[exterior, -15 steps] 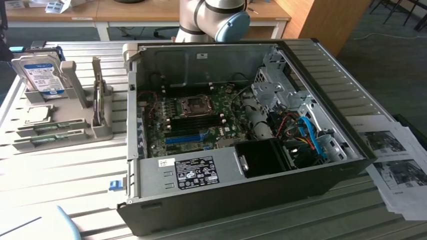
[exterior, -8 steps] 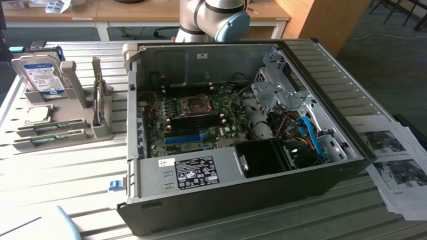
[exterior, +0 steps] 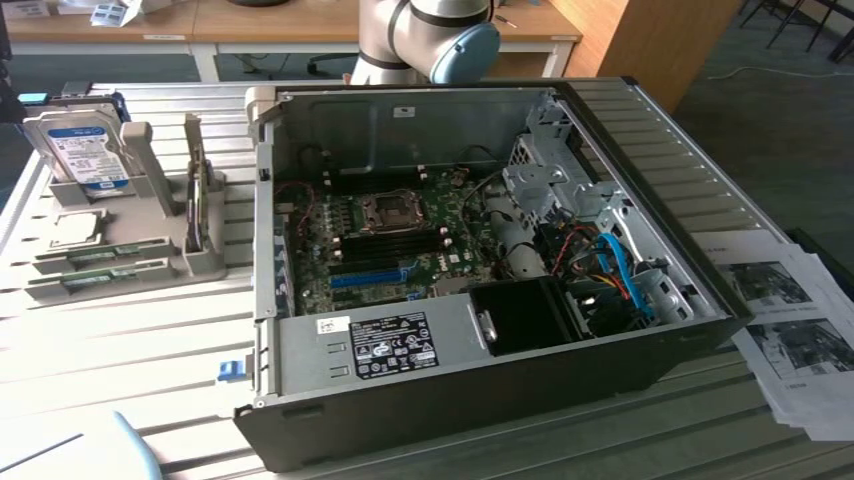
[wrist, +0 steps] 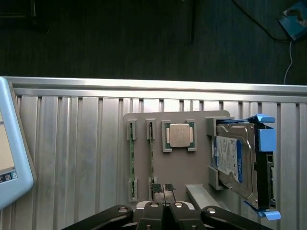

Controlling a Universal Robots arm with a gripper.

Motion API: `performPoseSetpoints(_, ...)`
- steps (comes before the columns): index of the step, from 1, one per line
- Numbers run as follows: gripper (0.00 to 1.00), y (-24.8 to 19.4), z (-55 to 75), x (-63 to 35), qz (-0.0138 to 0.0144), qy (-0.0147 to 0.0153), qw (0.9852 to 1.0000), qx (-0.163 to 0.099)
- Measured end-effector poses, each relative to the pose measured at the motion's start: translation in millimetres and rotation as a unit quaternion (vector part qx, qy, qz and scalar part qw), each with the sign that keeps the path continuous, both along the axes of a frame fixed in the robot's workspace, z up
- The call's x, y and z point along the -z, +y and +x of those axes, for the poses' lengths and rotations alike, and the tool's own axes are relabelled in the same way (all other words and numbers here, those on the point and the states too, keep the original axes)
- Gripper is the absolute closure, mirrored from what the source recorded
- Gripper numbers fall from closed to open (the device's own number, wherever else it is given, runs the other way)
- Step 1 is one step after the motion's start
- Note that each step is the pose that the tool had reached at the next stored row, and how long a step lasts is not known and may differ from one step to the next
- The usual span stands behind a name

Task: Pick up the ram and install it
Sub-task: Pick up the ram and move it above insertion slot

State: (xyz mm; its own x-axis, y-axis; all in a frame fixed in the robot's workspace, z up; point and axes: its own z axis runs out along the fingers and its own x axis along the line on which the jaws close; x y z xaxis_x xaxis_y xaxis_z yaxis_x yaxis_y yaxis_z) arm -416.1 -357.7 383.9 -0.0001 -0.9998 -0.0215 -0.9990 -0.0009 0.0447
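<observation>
Two thin green ram sticks (wrist: 130,163) (wrist: 151,158) lie side by side in slots of a grey holder (wrist: 182,167) on the slatted metal table. In the exterior view the ram sticks (exterior: 98,258) (exterior: 91,284) sit at the holder's near end, at the exterior view's left. My gripper (wrist: 162,188) hovers high above the holder, shut with nothing between its fingers, its tips over the end of the second stick. The open computer case (exterior: 467,410) shows the motherboard (exterior: 387,235) with its black slots.
The holder also carries a silver processor chip (wrist: 178,135) and an upright hard drive (wrist: 237,163) in a blue bracket. The arm's base (exterior: 427,40) stands behind the case. Printed papers (exterior: 794,320) lie at the exterior view's right. A screen edge (wrist: 12,153) shows on the table.
</observation>
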Motion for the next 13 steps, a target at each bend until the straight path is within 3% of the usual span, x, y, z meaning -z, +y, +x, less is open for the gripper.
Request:
performPoseSetpoints(3,0.91,0.1,-0.1,-0.1,0.0000,-0.0028,1.0000,-0.001)
performPoseSetpoints(7,0.91,0.0,-0.6,0.1,0.0000,-0.0109,0.9999,-0.003)
performPoseSetpoints(13,0.91,0.0,-0.7,0.3,0.0000,-0.0114,0.9999,-0.003)
